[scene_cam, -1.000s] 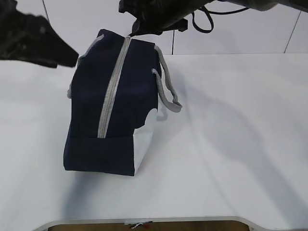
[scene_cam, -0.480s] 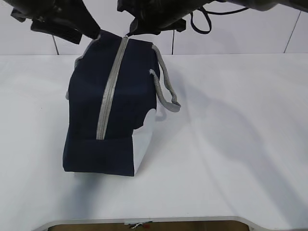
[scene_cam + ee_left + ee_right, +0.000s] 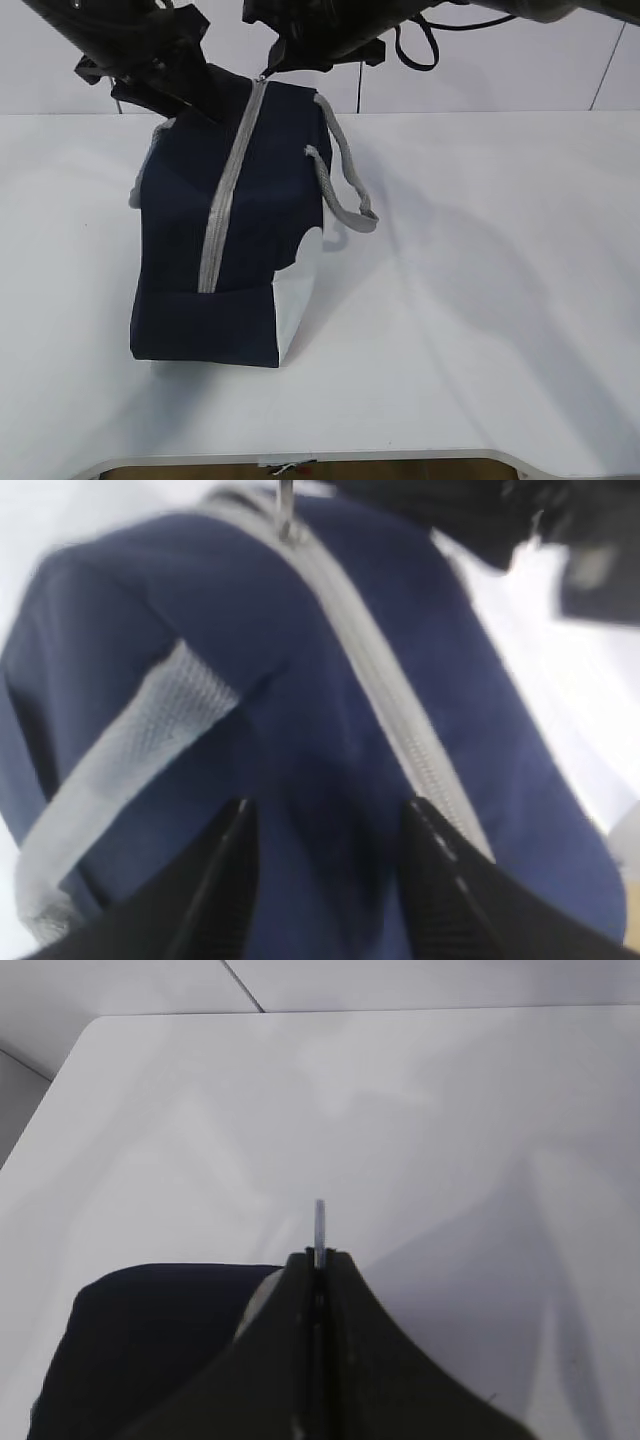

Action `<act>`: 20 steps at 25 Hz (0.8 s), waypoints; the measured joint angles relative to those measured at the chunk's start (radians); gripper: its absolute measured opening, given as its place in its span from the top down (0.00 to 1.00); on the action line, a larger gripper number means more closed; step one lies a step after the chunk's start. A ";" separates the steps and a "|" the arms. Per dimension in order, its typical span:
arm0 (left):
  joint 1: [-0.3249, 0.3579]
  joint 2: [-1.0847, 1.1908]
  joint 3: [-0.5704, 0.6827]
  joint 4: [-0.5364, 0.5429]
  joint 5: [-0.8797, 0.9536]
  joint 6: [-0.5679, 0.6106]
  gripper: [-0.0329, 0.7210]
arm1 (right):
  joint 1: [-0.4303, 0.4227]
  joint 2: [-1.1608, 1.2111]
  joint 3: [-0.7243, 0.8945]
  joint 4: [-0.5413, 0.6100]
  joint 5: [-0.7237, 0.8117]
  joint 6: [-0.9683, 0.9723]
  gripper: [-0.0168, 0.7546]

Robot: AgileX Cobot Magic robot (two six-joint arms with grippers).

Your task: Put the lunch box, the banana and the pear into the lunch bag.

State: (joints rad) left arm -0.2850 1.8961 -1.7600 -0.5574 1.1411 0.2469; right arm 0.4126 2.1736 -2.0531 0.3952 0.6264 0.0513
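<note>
The navy lunch bag (image 3: 250, 220) stands on the white table, its grey zipper (image 3: 225, 200) closed along the top. My right gripper (image 3: 272, 62) is shut on the zipper's ring pull (image 3: 320, 1228) at the bag's far end. My left gripper (image 3: 325, 815) is open, its fingers (image 3: 225, 870) spread over the bag's top fabric (image 3: 320, 730), left of the zipper (image 3: 380, 690) and beside a grey strap (image 3: 130, 750). In the exterior view it sits at the bag's far left corner (image 3: 170, 95). The lunch box, the banana and the pear are out of view.
A grey strap handle (image 3: 345, 190) hangs off the bag's right side. White table (image 3: 480, 280) stretches to the right and front of the bag. A wall stands behind the table.
My left arm has swung from the far left onto the bag's far left top corner. The bag has shifted slightly. My right gripper stays on the pull.
</note>
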 joint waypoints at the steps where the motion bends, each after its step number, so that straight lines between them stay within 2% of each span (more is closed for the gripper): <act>1: 0.000 0.000 -0.002 0.008 0.002 0.000 0.62 | 0.000 0.000 0.000 0.000 0.000 -0.002 0.96; 5: 0.000 0.000 -0.027 0.045 0.018 0.038 0.90 | 0.000 0.000 0.000 0.003 -0.004 -0.015 0.96; 6: 0.000 0.000 -0.034 0.050 0.022 0.067 0.93 | 0.000 0.000 0.000 0.003 -0.006 -0.015 0.96; 13: 0.000 0.001 -0.066 0.067 0.070 0.339 0.96 | 0.000 0.000 0.000 0.014 -0.008 -0.021 0.96; 20: 0.000 0.001 -0.067 0.076 0.074 0.390 0.96 | -0.002 0.000 0.000 -0.004 -0.041 -0.037 0.96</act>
State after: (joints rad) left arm -0.2850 1.8973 -1.8273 -0.4810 1.2152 0.6368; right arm 0.4105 2.1736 -2.0531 0.3912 0.5850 0.0143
